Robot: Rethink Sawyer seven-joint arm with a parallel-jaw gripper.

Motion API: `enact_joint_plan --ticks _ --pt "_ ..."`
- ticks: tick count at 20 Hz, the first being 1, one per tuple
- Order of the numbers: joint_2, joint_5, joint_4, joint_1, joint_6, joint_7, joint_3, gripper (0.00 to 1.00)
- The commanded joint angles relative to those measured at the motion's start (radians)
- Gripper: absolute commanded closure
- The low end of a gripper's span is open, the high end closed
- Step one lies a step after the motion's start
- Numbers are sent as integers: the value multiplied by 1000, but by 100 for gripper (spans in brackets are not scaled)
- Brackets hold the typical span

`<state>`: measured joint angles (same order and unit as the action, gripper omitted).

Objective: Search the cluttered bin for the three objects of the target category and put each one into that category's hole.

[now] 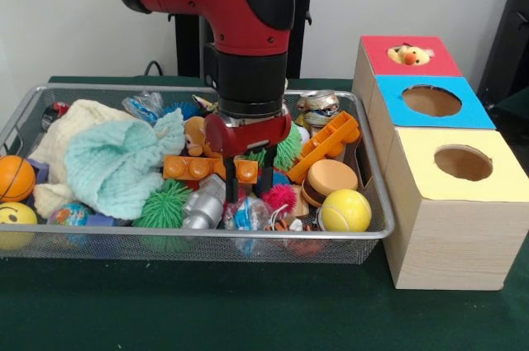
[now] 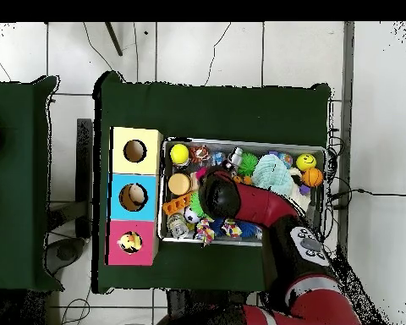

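Fingers (image 1: 232,186) apart, tips down in bin (image 1: 198,239) clutter — orange brick (image 1: 207,168) just behind, touching gripper (image 1: 250,188).

We see a dark green table cloth (image 1: 248,310) under everything, white tiled floor (image 2: 215,51) around the table, and a second green table (image 2: 20,186) beside it.

Front view: wire-mesh bin (image 1: 376,231) sits on table (image 1: 248,310), left of a wooden box row (image 1: 446,235) with three holes on top, running front to back. Stuffed toy (image 1: 411,55) sits in the rearmost hole. In the bin: knitted cloth (image 1: 116,165) left-centre, basketball (image 1: 15,177) at far left, tennis ball (image 1: 345,210) front-right, toy burger (image 1: 329,179) just behind it. Gripper (image 1: 250,190) hangs over the bin's middle, among the toys.
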<state>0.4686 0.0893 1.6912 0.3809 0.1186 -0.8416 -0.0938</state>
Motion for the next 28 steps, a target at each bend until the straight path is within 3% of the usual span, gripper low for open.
enact_joint_plan --ticks 1,7,18,28 --pt "-45 -34 13 -2 -46 -278 -9 0" --pt "27 -53 58 -22 -38 -303 -38 0" --pt "125 -120 59 -86 30 -316 15 0" --pt "19 -112 36 -45 -119 -305 -2 0"
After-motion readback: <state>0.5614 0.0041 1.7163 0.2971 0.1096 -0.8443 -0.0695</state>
